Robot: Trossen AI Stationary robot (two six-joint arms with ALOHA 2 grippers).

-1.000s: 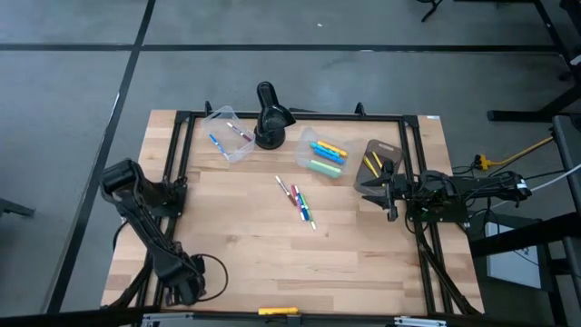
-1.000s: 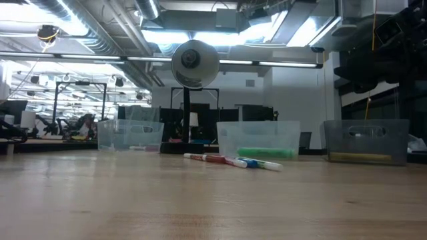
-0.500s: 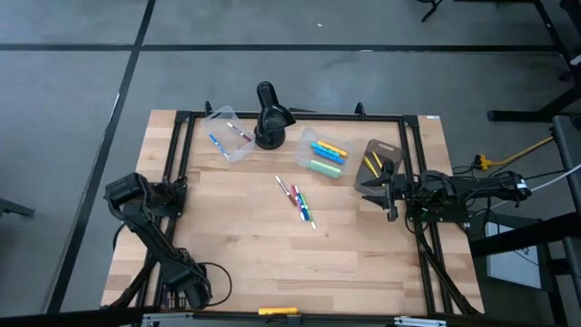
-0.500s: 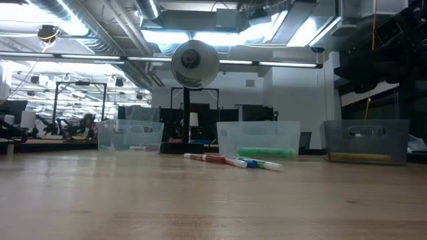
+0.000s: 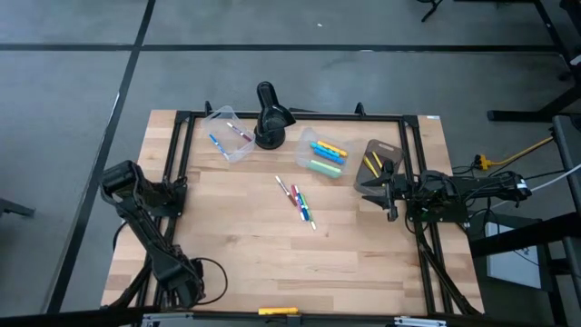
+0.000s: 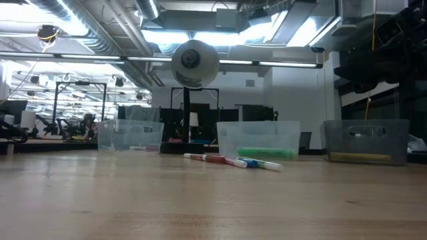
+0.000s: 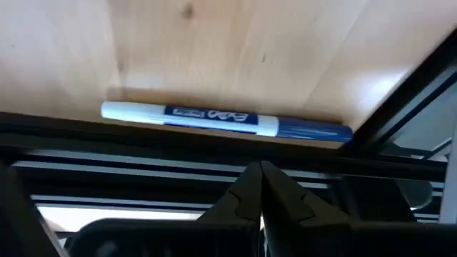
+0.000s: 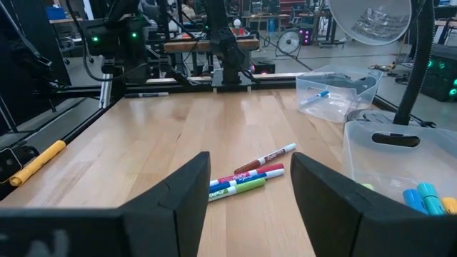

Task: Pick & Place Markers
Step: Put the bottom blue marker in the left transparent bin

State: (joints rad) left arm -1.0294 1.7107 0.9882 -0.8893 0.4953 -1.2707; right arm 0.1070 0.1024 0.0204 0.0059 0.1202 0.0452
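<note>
Several loose markers [image 5: 296, 200] in red, green and blue lie flat on the wooden table's middle, also in the low view [image 6: 233, 161] and the right wrist view [image 8: 250, 175]. A blue marker [image 7: 228, 121] lies along a black frame rail in front of my left gripper [image 7: 258, 171], which is shut and parked at the near left corner [image 5: 182, 283]. My right gripper [image 8: 246, 193] is open and waits level at the right side [image 5: 390, 195], facing the loose markers from a distance. A yellow marker [image 5: 277, 311] lies at the near edge.
A clear tub [image 5: 227, 136] with blue and red markers, a clear tub [image 5: 325, 154] with cyan, yellow and green ones, and a grey tub [image 5: 381, 163] with yellow ones stand at the far side. A black desk lamp [image 5: 270, 116] stands between them. A black frame [image 5: 182, 163] rims the table.
My left arm swayed: its elbow dipped toward the near edge and its gripper shifted slightly right, then both came back to where they stood. The markers and my right arm have kept still.
</note>
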